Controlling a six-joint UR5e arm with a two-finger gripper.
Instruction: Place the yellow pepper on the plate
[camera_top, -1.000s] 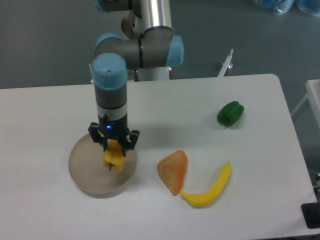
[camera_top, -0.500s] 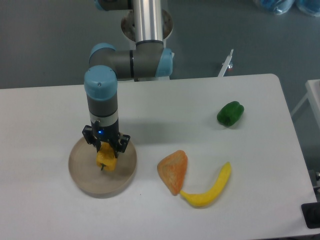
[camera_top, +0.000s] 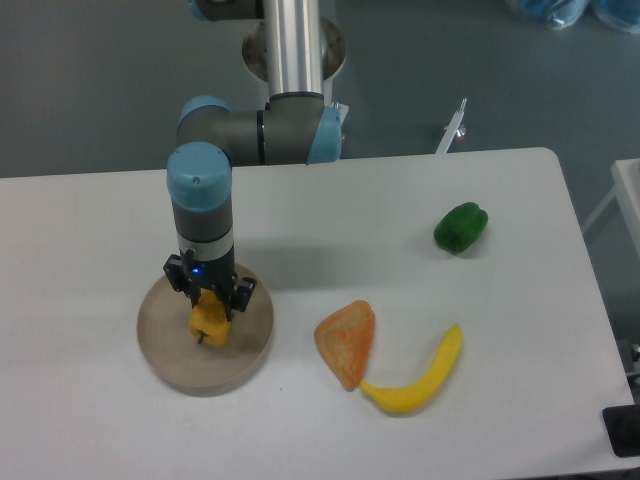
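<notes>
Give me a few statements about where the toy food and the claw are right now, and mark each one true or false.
1. The claw holds the yellow pepper over the plate. True.
2. The green pepper lies on the plate. False: it lies on the table, far to the right.
3. The banana touches the orange wedge. True.
4. The claw grips the banana. False: it grips the yellow pepper.

The yellow pepper (camera_top: 210, 322) is held in the closed pincer (camera_top: 210, 303) over the plate (camera_top: 166, 352) at the left of the bench (camera_top: 420, 150); contact with the plate cannot be told.
</notes>
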